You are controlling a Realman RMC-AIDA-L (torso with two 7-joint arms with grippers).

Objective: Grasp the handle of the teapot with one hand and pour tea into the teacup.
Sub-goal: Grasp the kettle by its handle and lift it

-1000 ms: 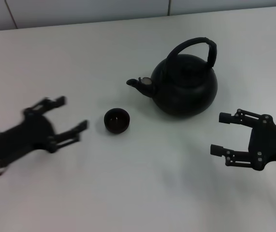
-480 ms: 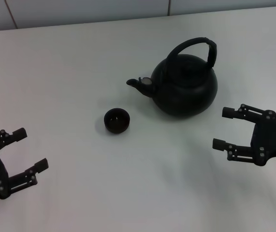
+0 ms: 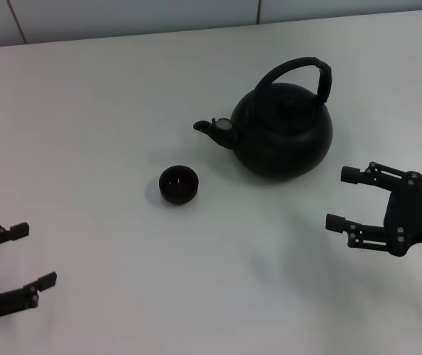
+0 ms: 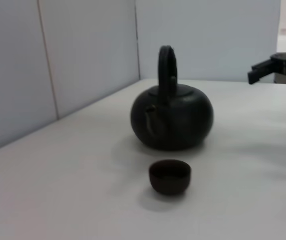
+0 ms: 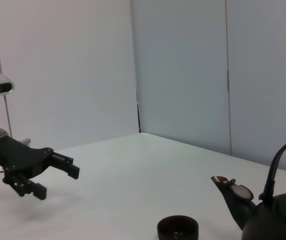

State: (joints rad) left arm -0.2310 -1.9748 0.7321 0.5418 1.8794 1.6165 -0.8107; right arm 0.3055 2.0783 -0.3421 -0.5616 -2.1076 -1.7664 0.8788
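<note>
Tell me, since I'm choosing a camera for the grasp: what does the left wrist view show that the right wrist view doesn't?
Only the left wrist view shows the whole teapot, its full handle edge-on, and the open right gripper beyond it. Only the right wrist view shows the open left gripper and the spout's side profile. Both share the teacup on the white table and the grey wall panels.

Open table [image 3: 107,111] all around the teapot [image 3: 288,137]; only the cup [image 3: 178,184] sits near it, off the spout side. Handle [image 3: 303,74] arch stands clear above the lid, with bare table between teapot and right gripper [image 3: 347,200].
</note>
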